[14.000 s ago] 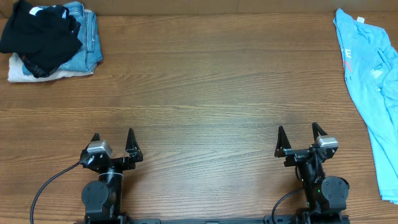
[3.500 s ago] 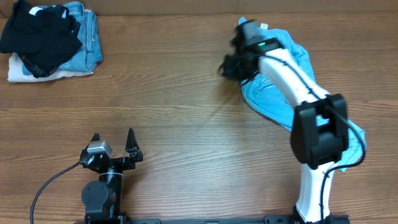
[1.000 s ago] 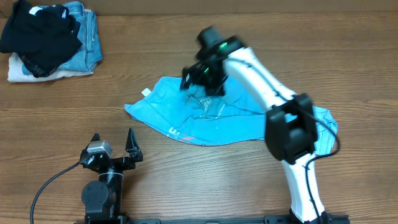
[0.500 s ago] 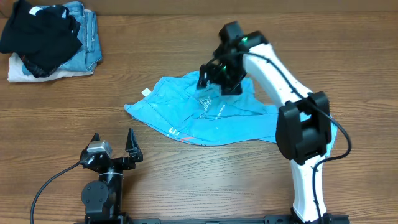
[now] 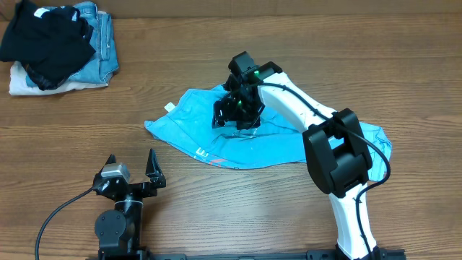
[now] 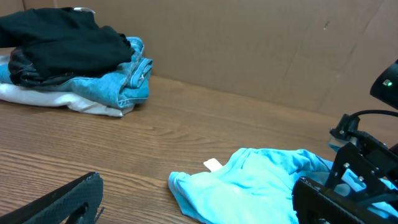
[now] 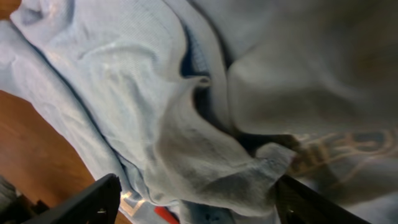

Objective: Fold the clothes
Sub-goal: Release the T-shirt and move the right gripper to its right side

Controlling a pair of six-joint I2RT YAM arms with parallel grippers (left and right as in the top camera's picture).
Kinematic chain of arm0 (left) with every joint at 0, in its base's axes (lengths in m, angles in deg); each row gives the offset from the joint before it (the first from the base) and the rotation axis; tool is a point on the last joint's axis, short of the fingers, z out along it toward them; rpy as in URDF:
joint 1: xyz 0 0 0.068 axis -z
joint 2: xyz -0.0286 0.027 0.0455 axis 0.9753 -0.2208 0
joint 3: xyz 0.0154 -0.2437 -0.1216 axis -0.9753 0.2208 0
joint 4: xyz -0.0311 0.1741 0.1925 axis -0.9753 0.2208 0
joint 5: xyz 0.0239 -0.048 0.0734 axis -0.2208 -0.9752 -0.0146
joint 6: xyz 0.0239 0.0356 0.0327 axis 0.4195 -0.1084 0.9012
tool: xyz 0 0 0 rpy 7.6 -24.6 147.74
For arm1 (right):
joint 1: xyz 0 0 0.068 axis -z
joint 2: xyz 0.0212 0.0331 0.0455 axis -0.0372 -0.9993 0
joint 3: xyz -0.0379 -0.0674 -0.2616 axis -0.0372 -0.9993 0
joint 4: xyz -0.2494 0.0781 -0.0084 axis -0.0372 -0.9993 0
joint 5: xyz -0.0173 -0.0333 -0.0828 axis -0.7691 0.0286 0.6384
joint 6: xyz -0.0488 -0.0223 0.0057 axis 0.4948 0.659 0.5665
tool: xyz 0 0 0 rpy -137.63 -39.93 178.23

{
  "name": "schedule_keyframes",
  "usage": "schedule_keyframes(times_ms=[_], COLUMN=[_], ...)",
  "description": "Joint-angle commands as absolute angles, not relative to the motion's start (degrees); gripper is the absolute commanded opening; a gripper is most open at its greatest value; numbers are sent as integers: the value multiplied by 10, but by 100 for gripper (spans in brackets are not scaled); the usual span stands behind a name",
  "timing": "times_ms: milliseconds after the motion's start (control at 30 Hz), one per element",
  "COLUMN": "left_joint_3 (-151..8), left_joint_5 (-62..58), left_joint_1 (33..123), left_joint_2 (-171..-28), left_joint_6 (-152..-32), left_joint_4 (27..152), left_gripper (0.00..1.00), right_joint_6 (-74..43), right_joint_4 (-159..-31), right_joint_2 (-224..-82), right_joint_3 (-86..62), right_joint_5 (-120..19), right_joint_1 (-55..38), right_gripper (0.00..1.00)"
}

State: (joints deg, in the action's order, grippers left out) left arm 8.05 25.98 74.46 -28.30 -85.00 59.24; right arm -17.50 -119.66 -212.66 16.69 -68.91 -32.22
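Right end effector straddles a T-shirt fold, fingertips hidden overhead.

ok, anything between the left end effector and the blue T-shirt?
Nothing, only bare table between the left end effector and the T-shirt; the overhead view shows it best.

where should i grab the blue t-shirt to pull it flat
On the T-shirt, take the loose corner by the white tag at its left end, from above: it lies thin and flat with bare wood around it, while the middle is bunched under the right gripper.
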Motion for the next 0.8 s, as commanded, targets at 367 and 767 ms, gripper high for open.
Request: schedule_keyframes(times_ms=[367,767], left_joint_3=[83,83], left_joint_5=[267,267], left_joint_1=[740,740], left_joint_2=[-277,-277], left_joint_6=[-835,-835], left_joint_4=[591,591], left_gripper=[100,100], right_joint_6=[-217,-217], right_joint_4=[-1156,-1233], right_joint_2=[-2114,-1975], right_joint_3=[172,212], right_joint_5=[-682,-723], right_joint_1=[-336,-354], right_gripper=[4,4])
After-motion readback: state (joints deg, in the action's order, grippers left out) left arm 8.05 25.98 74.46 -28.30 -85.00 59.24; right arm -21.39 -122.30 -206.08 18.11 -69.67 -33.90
